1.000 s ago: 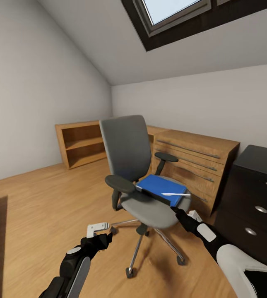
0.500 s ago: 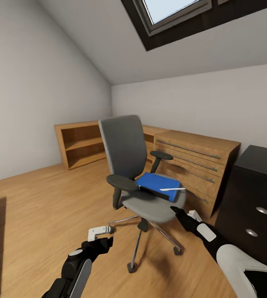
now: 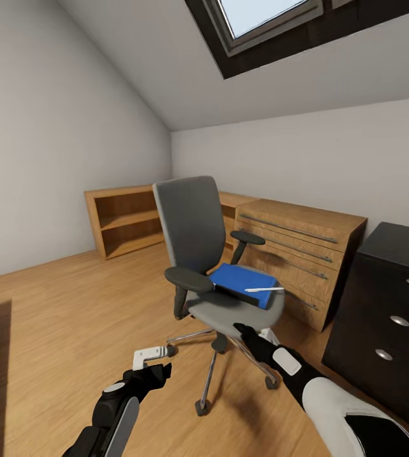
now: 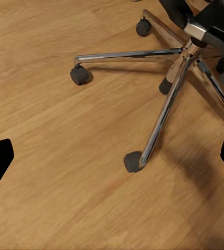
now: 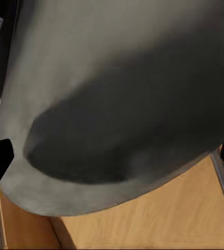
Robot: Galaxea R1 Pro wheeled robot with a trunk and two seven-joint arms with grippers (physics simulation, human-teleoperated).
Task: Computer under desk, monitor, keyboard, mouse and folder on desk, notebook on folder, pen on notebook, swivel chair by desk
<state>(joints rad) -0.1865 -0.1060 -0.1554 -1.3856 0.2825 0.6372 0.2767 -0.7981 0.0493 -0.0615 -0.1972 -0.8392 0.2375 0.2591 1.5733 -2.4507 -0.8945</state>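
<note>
The grey swivel chair (image 3: 194, 241) stands in the middle of the room on a chrome base with castors (image 4: 166, 99). On its seat lies the blue folder (image 3: 242, 282), and the white pen (image 3: 264, 289) rests on the folder. A dark slab edge shows under the folder; I cannot tell whether it is the notebook. My right gripper (image 3: 240, 329) is open just below the seat's front edge (image 5: 91, 172). My left gripper (image 3: 158, 363) hangs open low over the floor, to the left of the chair base. Desk, monitor, keyboard and mouse are out of view.
A wooden chest of drawers (image 3: 302, 244) stands behind the chair against the far wall. A black drawer cabinet (image 3: 388, 304) is at the right, and a low open bookshelf (image 3: 125, 219) at the back left. Wood floor (image 3: 52, 317) stretches to the left.
My right arm has swung left and drawn in under the seat's front. The chair turned and shifted slightly a second ago. The left gripper dropped a little.
</note>
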